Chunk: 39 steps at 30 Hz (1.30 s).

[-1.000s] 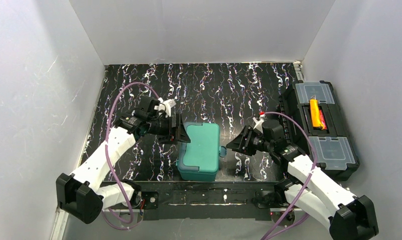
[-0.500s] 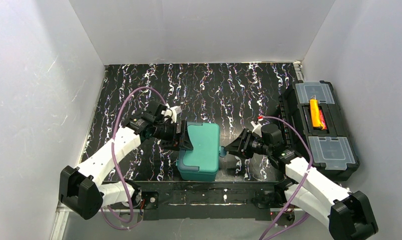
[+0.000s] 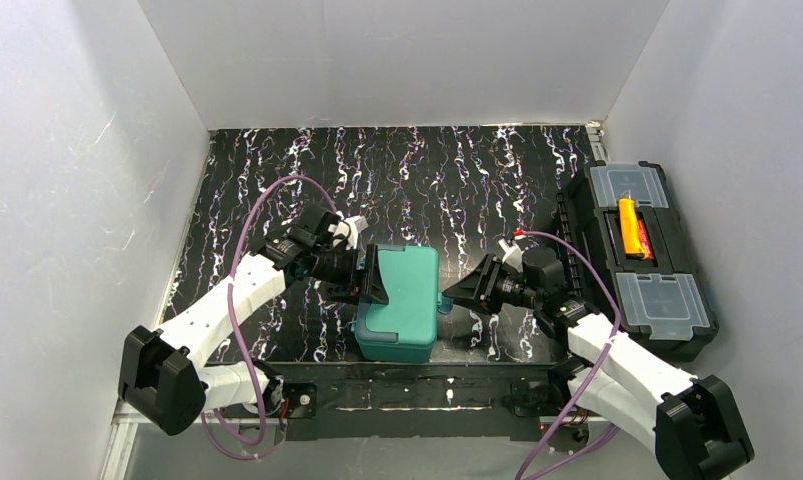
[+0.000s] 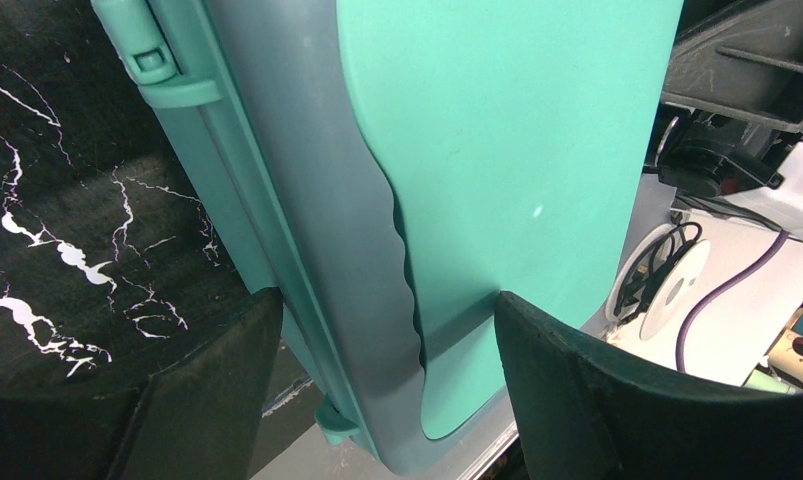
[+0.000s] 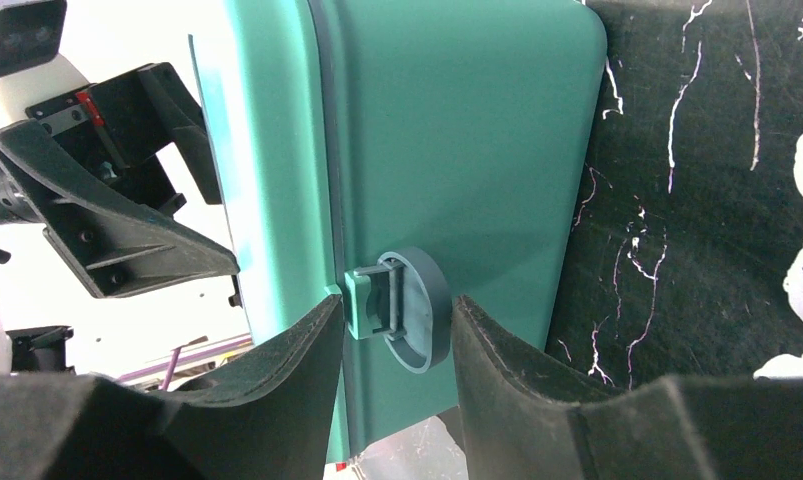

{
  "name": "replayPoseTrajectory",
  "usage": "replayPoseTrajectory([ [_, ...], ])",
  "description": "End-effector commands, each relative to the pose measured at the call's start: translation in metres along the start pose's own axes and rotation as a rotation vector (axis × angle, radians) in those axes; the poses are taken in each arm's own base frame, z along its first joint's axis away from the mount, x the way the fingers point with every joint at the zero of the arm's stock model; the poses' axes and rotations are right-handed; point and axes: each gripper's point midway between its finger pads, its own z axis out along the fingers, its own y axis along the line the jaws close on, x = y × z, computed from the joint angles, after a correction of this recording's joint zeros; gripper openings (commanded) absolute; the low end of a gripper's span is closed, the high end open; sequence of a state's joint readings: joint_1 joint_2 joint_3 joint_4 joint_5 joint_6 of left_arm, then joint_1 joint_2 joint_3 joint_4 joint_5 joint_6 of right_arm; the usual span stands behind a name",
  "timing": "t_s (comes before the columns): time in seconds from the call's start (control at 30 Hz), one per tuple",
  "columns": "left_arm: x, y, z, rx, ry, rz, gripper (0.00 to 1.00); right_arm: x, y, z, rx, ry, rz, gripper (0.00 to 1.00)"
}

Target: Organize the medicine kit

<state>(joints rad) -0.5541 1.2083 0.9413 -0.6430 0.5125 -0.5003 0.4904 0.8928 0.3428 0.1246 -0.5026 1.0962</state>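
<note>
The medicine kit [image 3: 402, 300], a teal box with its lid down, lies near the table's front edge. My left gripper [image 3: 372, 275] is at its left side. It is open, and its jaws straddle the lid's edge [image 4: 377, 200], one finger [image 4: 577, 390] over the lid top and the other [image 4: 207, 390] outside the box wall. My right gripper [image 3: 455, 297] is at the kit's right side, open. Its two pads closely flank the round grey latch [image 5: 417, 310] without a clear grip on it. The kit's inside is hidden.
A black toolbox [image 3: 667, 300] with clear compartment lids stands along the right edge, with an orange item [image 3: 629, 228] in its middle well. White walls enclose the black marbled table [image 3: 427, 170] on three sides. The arm bases sit at the front edge.
My left gripper has moved down, onto the kit's left edge. My right gripper has slid left, so that the latch is now between its jaws, and it has narrowed slightly.
</note>
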Motion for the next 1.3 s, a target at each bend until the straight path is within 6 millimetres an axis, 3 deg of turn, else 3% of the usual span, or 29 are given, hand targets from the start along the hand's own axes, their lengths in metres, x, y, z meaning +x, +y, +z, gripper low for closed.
replayPoseTrajectory([
  [0.0,0.002,-0.001,0.002,0.005,0.006,0.006,0.76,-0.002,0.011,0.0,-0.058,-0.001,-0.008,0.5],
  [0.4,0.002,0.0,0.005,0.005,0.009,0.006,0.76,-0.003,0.021,-0.006,-0.094,-0.027,-0.017,0.46],
  [0.87,0.004,0.002,0.006,0.004,0.013,0.005,0.76,0.0,0.011,-0.002,-0.056,-0.003,-0.003,0.33],
  [1.1,0.003,0.002,0.007,0.003,0.013,0.005,0.76,0.0,0.016,-0.004,-0.065,0.005,-0.009,0.2],
  [1.27,0.003,0.003,0.008,0.001,0.012,0.008,0.76,-0.001,0.02,-0.006,-0.048,0.015,-0.034,0.03],
])
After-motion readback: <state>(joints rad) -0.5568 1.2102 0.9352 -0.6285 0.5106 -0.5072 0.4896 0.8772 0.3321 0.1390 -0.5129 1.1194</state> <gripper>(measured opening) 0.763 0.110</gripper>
